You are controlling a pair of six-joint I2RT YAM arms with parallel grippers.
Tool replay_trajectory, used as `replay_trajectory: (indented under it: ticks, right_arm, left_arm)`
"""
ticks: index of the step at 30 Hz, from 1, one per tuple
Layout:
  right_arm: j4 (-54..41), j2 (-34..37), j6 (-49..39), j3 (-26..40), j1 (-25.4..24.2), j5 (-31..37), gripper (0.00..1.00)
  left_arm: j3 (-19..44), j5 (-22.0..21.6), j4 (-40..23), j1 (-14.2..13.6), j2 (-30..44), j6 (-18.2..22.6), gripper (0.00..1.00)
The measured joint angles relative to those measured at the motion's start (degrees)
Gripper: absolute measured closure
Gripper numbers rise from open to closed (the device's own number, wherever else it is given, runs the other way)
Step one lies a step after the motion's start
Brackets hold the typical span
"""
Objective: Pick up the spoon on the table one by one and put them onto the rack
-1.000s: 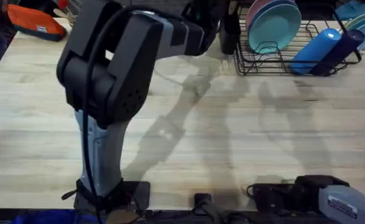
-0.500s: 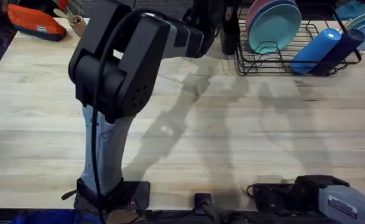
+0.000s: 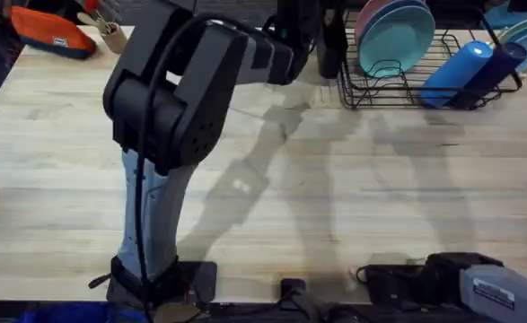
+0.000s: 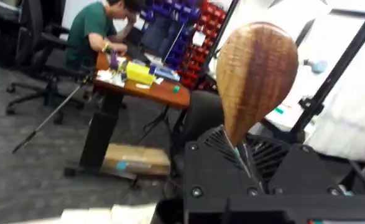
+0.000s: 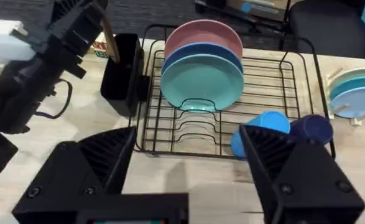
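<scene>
Between its pinched fingers, the left gripper [image 4: 241, 158] clamps a wooden spoon [image 4: 255, 78], bowl upward, beside the utensil cup [image 5: 121, 73] of the rack [image 5: 222, 127]. Near the worktop [image 3: 362, 188] edge, the right gripper [image 5: 185, 168] sits spread wide.

Lighting was bright, even, from above; soft arm shadows fell across the table [image 3: 353, 179]. Left arm close under the overhead camera was fairly sharp. Room behind the spoon [image 4: 255, 74] was out of focus
</scene>
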Motion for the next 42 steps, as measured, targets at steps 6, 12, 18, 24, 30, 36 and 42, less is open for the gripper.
replay_trajectory:
  ticks: [6,12,18,24,30,36,42]
  right_arm:
    - [0.23,-0.01,0.0,0.0,0.0,0.01,0.005]
    - [0.26,-0.02,0.0,0.0,0.0,0.0,0.006]
    - [0.24,-0.02,0.0,0.0,0.02,0.01,0.005]
    - [0.34,-0.02,0.0,0.0,0.0,0.01,0.005]
    - [0.34,0.01,0.0,0.0,0.0,0.01,0.006]
    - [0.34,-0.02,0.0,0.0,0.0,0.01,0.005]
    - [0.32,-0.02,0.0,0.0,0.0,0.0,0.005]
  left_arm:
    - [0.0,0.02,-12.5,0.0,0.0,0.0,0.956]
    - [0.0,1.46,-12.91,0.0,0.0,0.0,0.958]
    - [0.02,3.26,-18.46,0.0,0.0,0.12,0.959]
    - [0.37,3.65,-23.43,0.0,0.0,3.91,0.755]
    - [0.28,4.33,-25.58,0.0,-0.02,7.07,0.222]
    - [0.09,4.26,-28.96,0.0,-3.39,9.94,0.022]
    - [0.09,2.99,-58.0,2.92,-20.11,13.71,0.005]
